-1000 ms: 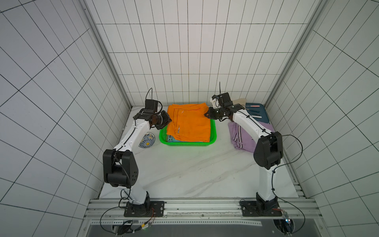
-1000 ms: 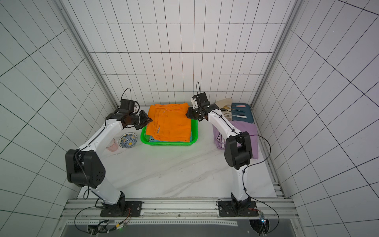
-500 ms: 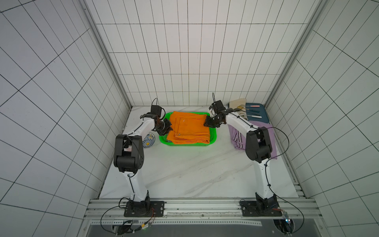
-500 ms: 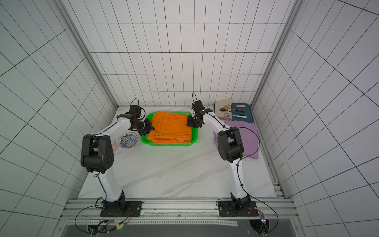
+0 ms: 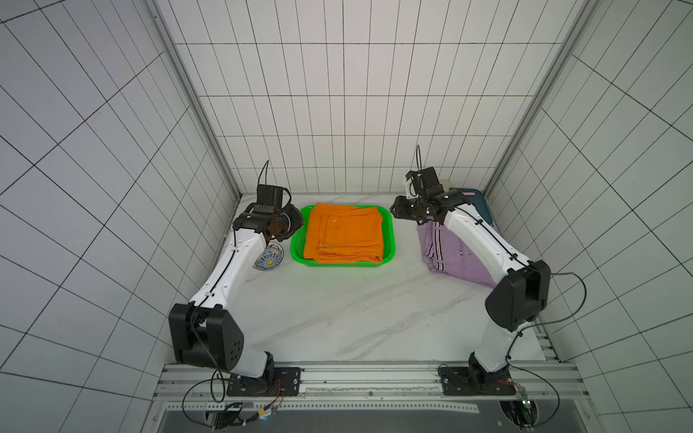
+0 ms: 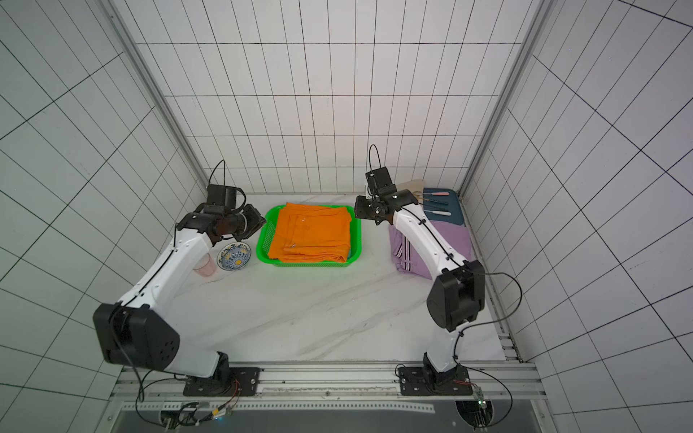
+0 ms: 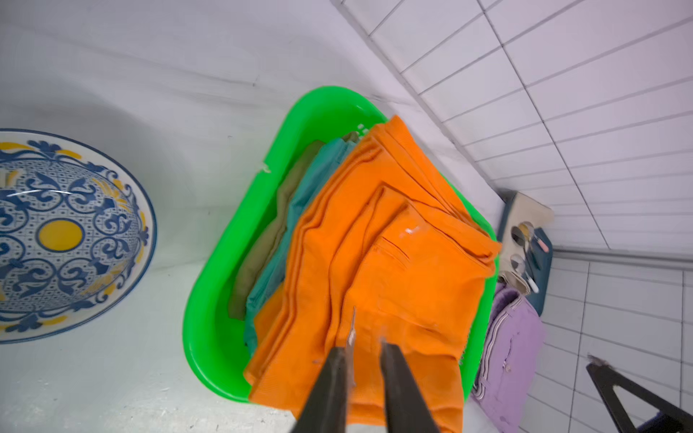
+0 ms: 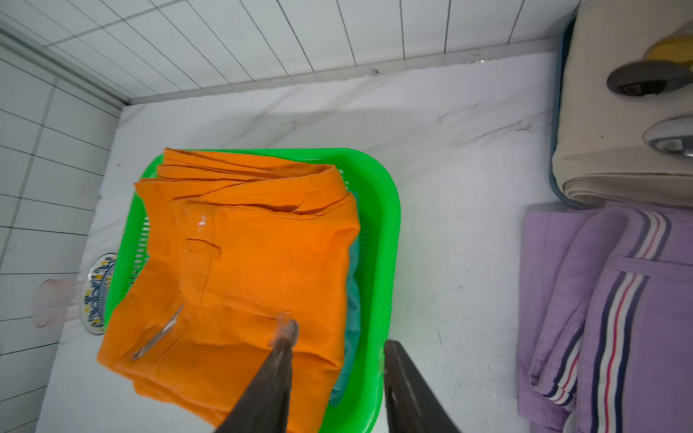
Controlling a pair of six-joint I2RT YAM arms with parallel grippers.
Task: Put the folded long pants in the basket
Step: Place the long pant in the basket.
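The orange long pants point(image 5: 345, 234) lie folded on top in the green basket point(image 5: 392, 236), over a sky blue pair point(image 7: 300, 195) and a tan pair point(image 7: 262, 255). The lilac striped pants point(image 5: 450, 255) lie on the table to the basket's right, partly under my right arm. My left gripper point(image 5: 296, 224) hovers at the basket's left side, shut and holding nothing; its wrist view looks down on the orange cloth point(image 7: 393, 270). My right gripper point(image 5: 395, 212) hovers over the basket's far right corner, open and empty, its jaws well above the rim point(image 8: 386, 225).
A blue and yellow patterned bowl point(image 6: 234, 256) and a pink cup point(image 6: 204, 268) stand left of the basket under my left arm. A dark blue tray point(image 6: 442, 206) with cutlery and a cream cloth point(image 8: 607, 131) sits in the back right corner.
The orange pants were held above the basket, were lowered into it and now lie there released. Both grippers have risen and drawn back from its sides. The right jaws have opened.
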